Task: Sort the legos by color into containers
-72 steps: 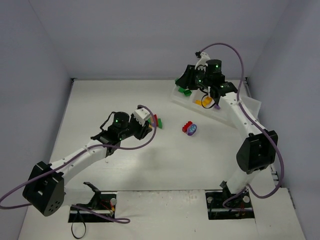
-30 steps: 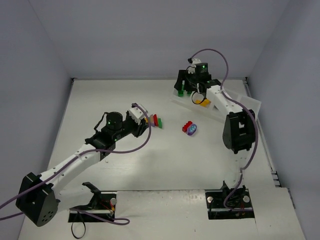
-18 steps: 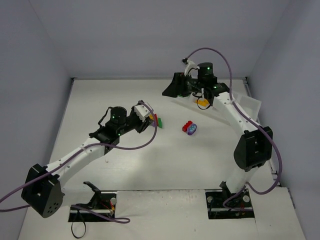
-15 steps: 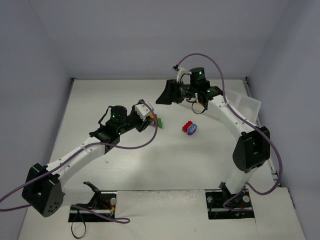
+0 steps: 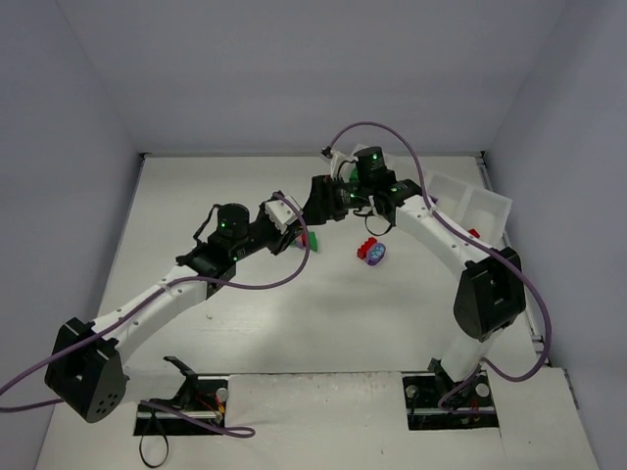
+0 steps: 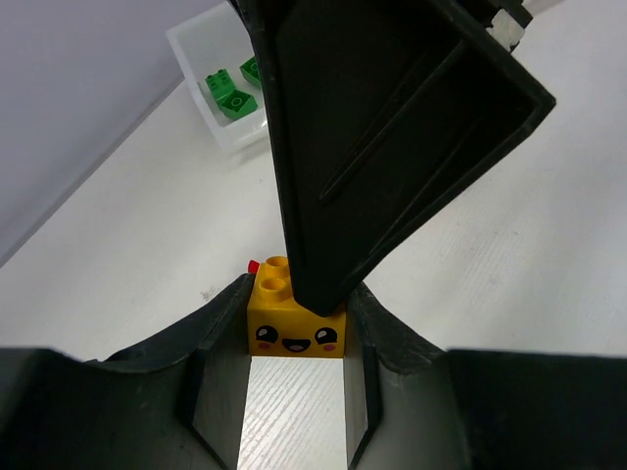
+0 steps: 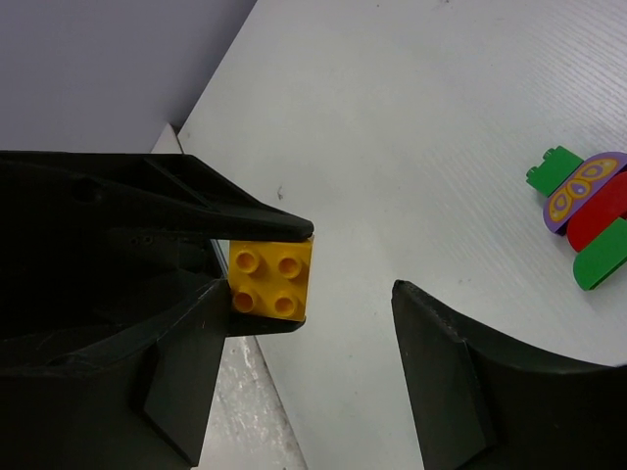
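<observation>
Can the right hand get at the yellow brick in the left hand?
Probably yes: the right hand is open astride the yellow brick; the left hand clamps only its other two sides.

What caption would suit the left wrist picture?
Left hand gripping a smiling yellow brick while a dark finger of the right hand looms over it.

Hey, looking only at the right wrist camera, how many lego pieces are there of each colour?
yellow brick: 1
green bricks: 2
purple piece: 1
red piece: 1
Total: 5
</observation>
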